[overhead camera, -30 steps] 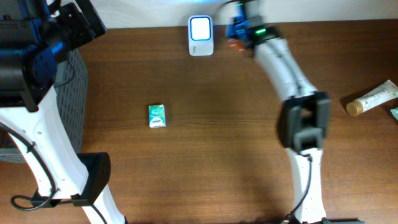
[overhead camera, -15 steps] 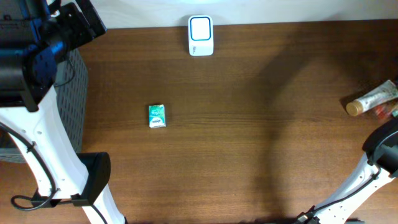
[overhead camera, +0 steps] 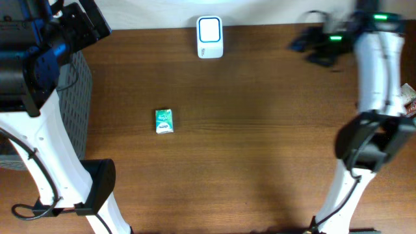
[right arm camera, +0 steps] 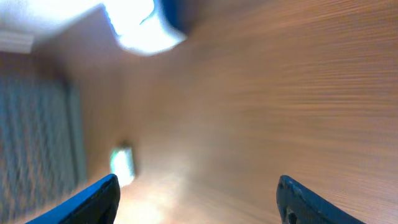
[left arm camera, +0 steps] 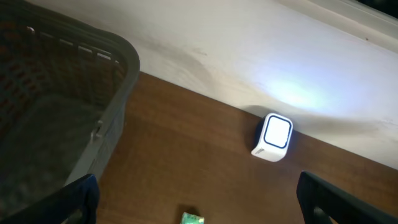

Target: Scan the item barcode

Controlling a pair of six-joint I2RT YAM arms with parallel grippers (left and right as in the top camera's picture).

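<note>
A small green packet (overhead camera: 164,121) lies flat on the brown table, left of centre; it also shows at the bottom of the left wrist view (left arm camera: 193,218) and, blurred, in the right wrist view (right arm camera: 122,165). The white scanner (overhead camera: 209,37) with its lit window stands at the back edge (left arm camera: 273,137). My right gripper (overhead camera: 304,52) hangs open and empty over the far right of the table, pointing left toward the scanner (right arm camera: 146,25). My left gripper (overhead camera: 88,25) is open and empty, high at the back left over the basket.
A grey mesh basket (overhead camera: 77,97) stands at the table's left edge (left arm camera: 68,112). A red-and-white packet (overhead camera: 409,97) peeks out behind the right arm at the right edge. A pale wall runs behind the scanner.
The right gripper was shut beside the scanner, swung out to the right, and is now back over the far right with its jaws open. The left arm has not moved.
</note>
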